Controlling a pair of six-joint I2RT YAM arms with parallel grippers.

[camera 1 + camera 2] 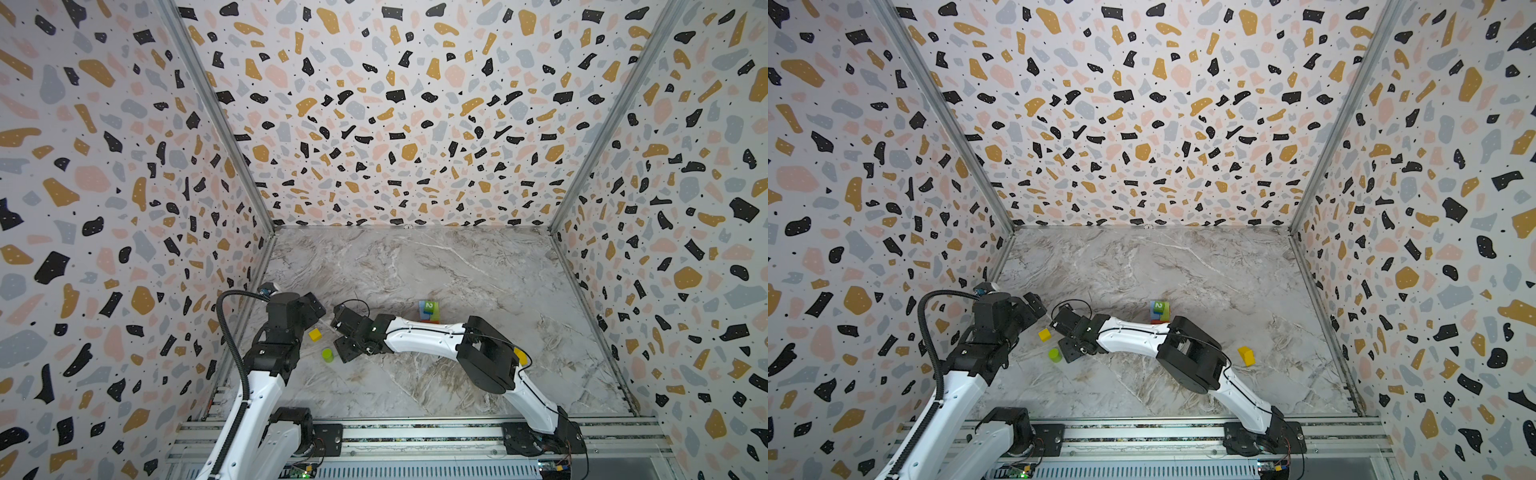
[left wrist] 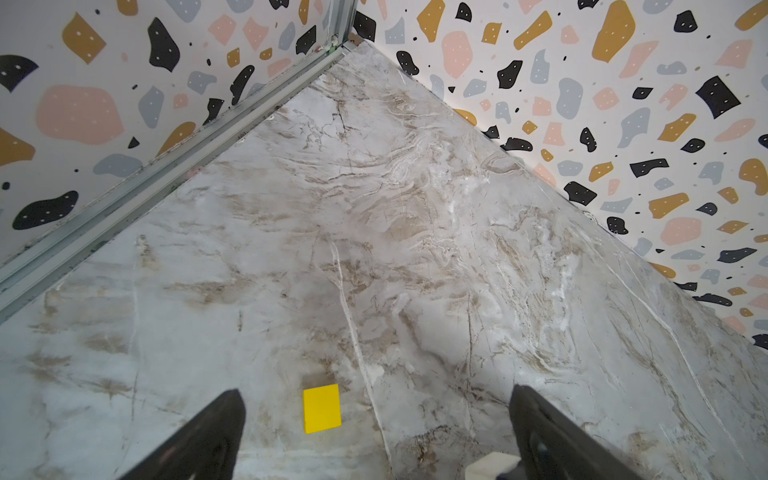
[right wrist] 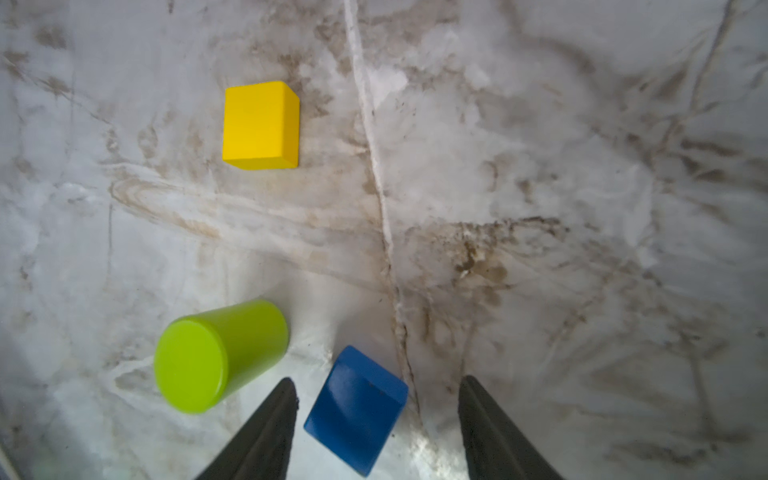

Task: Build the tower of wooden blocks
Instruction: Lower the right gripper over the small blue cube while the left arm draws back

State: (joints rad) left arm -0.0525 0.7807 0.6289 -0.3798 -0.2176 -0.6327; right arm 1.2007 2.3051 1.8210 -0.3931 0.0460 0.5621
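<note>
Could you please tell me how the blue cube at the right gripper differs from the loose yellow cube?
The blue cube lies between the right gripper's open fingers; the yellow cube lies well beyond their tips. The blue cube sits cornerwise to the fingers; the yellow cube roughly square to them. The blue cube does not show in the top views; the yellow cube does. Both are plain cubes resting flat on the marble table.

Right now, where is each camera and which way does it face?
Top views: high over the front rail, facing down toward the back wall; left arm and right arm show.
Left wrist: faces down at the table corner; open left tool shows.
Right wrist: faces down at the blue cube straddled by the right tool.
Shared: yellow cube, in both wrist views.
</note>
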